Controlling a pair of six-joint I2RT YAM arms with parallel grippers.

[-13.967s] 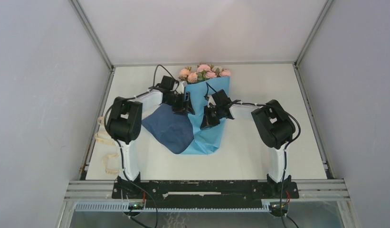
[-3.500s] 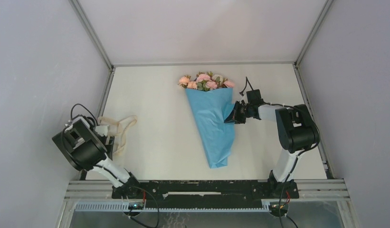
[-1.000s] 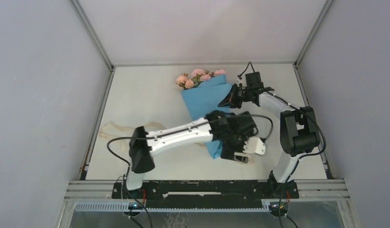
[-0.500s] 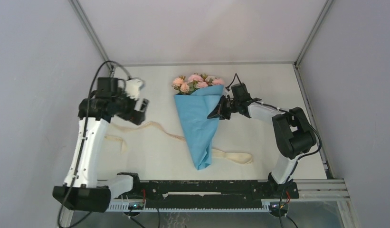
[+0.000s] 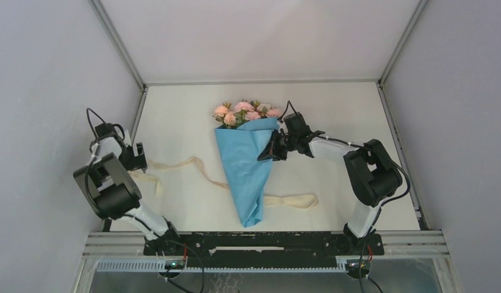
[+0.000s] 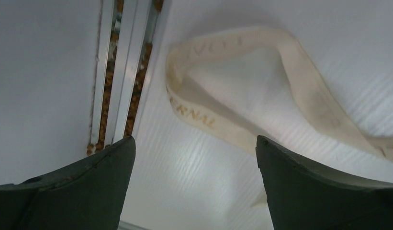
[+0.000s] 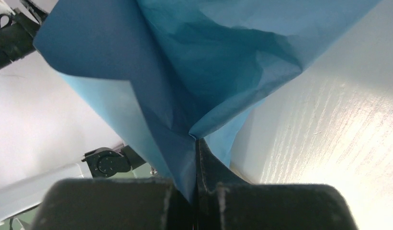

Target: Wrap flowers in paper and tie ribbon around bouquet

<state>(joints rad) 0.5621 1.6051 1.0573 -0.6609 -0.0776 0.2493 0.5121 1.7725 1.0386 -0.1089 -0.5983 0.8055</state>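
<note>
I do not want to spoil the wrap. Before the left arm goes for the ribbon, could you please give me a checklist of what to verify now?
1. Right pincer shut on the paper of the bouquet: ok.
2. Left pincer open: ok.
3. Ribbon inside the left pincer: not ok; its loop lies on the table ahead of it.
4. Ribbon runs under the bouquet and shows on both sides: ok.
5. Flowers stick out of the wide end: ok.
6. Ribbon lies flat under the paper: cannot tell, hidden.
</note>
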